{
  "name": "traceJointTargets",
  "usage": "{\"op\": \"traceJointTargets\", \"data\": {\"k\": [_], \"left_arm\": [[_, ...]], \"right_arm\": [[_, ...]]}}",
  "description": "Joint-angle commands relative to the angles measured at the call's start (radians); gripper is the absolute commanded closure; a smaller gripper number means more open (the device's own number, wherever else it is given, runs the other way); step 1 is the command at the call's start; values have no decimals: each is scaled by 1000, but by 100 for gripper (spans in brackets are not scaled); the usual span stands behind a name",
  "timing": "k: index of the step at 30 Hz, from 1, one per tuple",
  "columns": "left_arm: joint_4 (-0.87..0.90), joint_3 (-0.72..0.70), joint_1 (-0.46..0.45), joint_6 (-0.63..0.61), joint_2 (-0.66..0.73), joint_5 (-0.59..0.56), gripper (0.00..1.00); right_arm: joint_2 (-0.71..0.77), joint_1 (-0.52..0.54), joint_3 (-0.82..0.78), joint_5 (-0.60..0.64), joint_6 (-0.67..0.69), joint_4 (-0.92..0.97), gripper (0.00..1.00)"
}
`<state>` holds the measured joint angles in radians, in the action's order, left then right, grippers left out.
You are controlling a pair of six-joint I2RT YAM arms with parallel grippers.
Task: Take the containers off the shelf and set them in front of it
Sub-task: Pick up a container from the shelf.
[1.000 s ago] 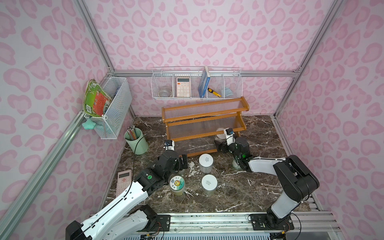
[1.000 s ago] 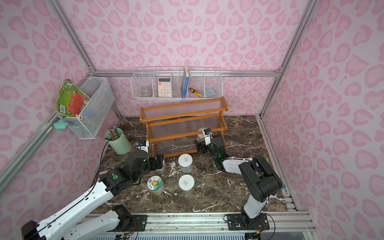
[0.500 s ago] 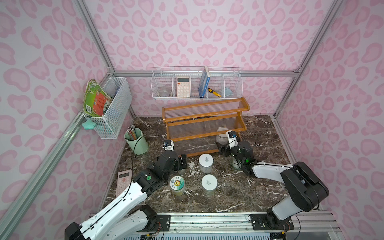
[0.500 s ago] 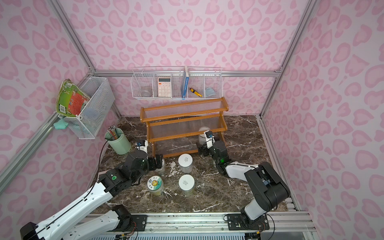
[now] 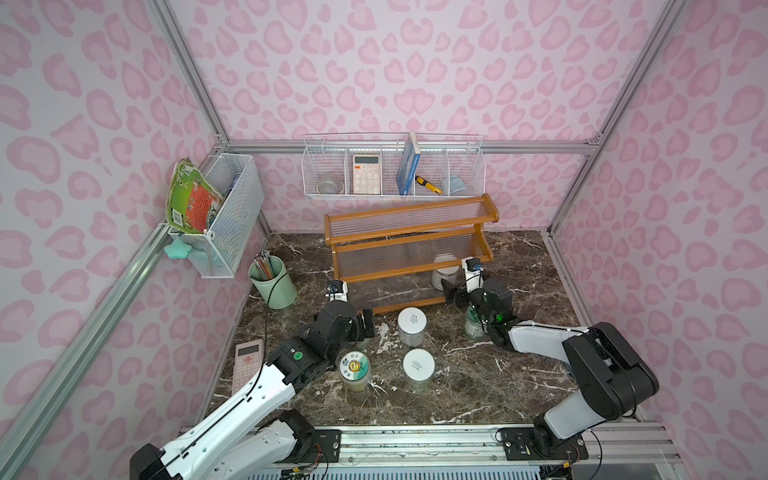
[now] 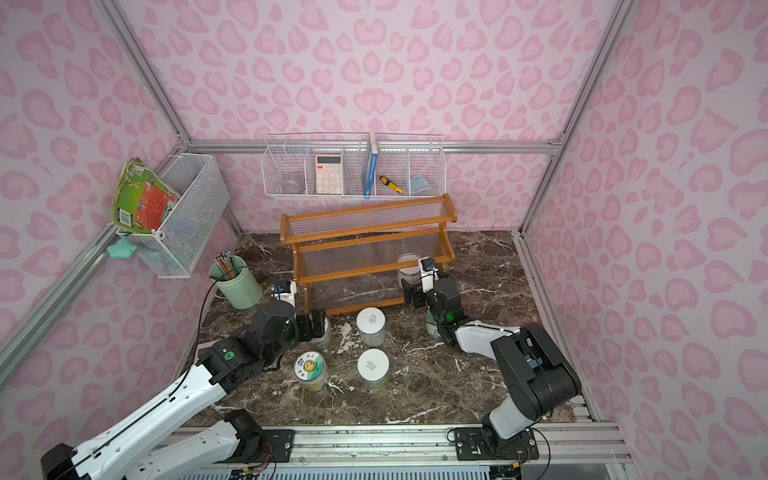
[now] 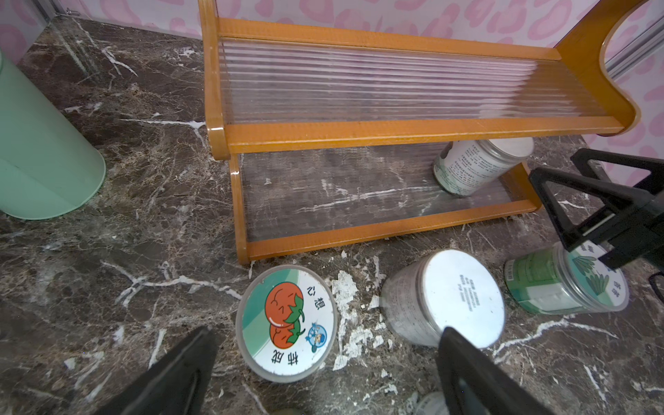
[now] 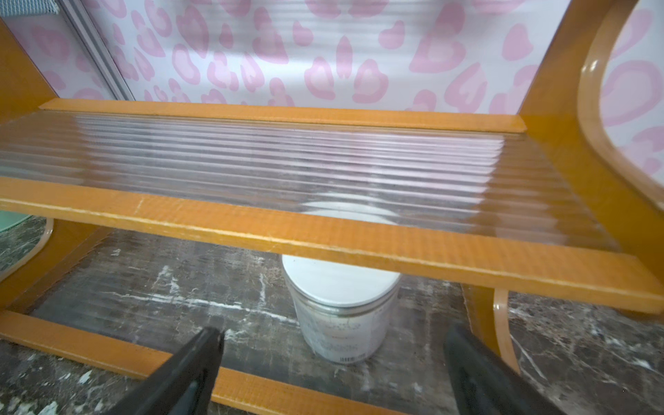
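1. My right hand [image 8: 332, 334] released, facing a clear white-lidded jar [image 8: 341, 312] on the orange wooden shelf's [image 8: 90, 345] bottom tier. The middle rail [image 8: 323, 244] sits close over its lid, with the end post [image 8: 499, 323] just beside.
2. Left hand [image 7: 325, 334] released by the tomato-sticker jar [image 7: 287, 319] on the dark marble bench [image 7: 125, 251].

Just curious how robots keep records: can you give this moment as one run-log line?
shelf: one plain jar remaining, bottom tier | in front: five jars | right gripper: open, facing it | left gripper: open, by tomato-lid jar
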<state>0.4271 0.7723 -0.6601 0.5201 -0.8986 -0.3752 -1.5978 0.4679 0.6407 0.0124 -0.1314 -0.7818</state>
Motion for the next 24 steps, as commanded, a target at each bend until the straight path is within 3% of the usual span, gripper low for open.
{"op": "traceJointTargets", "data": {"k": [1, 24], "left_arm": [[-16, -3, 1, -15, -1, 1, 1], [-16, -16, 9, -20, 11, -2, 1]], "right_arm": [[-24, -5, 18, -34, -13, -23, 1], [-237, -5, 153, 25, 13, -114, 1]]}}
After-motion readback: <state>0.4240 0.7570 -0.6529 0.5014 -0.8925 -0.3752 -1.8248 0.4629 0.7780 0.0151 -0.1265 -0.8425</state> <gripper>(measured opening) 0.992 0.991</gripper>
